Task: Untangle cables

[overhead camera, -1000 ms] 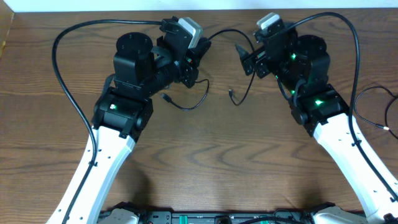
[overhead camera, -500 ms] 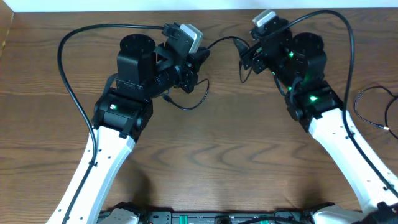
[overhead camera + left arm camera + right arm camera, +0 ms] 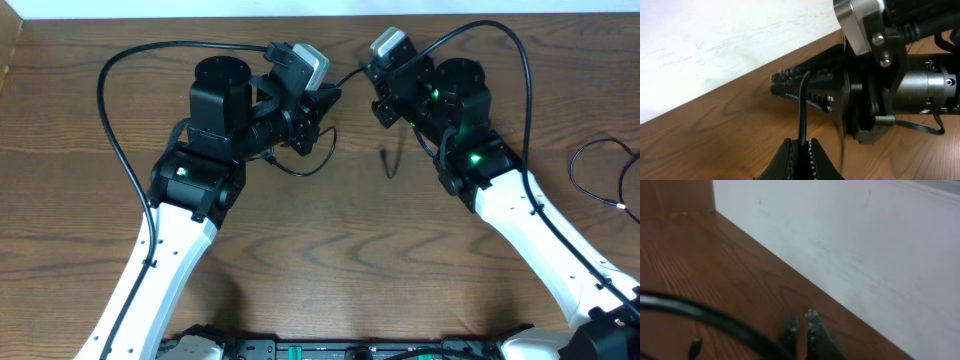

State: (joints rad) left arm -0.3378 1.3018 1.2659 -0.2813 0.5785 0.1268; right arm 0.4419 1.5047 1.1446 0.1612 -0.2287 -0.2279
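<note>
A thin black cable (image 3: 347, 73) is strung between my two grippers near the table's back edge. My left gripper (image 3: 330, 98) is shut on it, and in the left wrist view the cable (image 3: 802, 107) rises out of the closed jaws (image 3: 801, 149). My right gripper (image 3: 367, 70) is shut on the same cable; its closed fingers (image 3: 800, 84) show ahead in the left wrist view. One end of the cable (image 3: 390, 162) hangs down past the right gripper. Its other part loops (image 3: 305, 168) under the left gripper to a small plug (image 3: 268, 155). In the right wrist view the cable (image 3: 715, 320) runs in blurred beside the closed fingers (image 3: 800, 325).
A second thin black cord (image 3: 600, 170) with a pale plug lies at the right table edge. Thick arm cables arch over both arms (image 3: 108, 120) (image 3: 528, 70). A white wall (image 3: 865, 245) borders the table's back edge.
My right gripper moved left toward the left gripper and went from wide open to shut on the black cable. The cable's free end shifted right and now hangs. The left arm barely moved.
</note>
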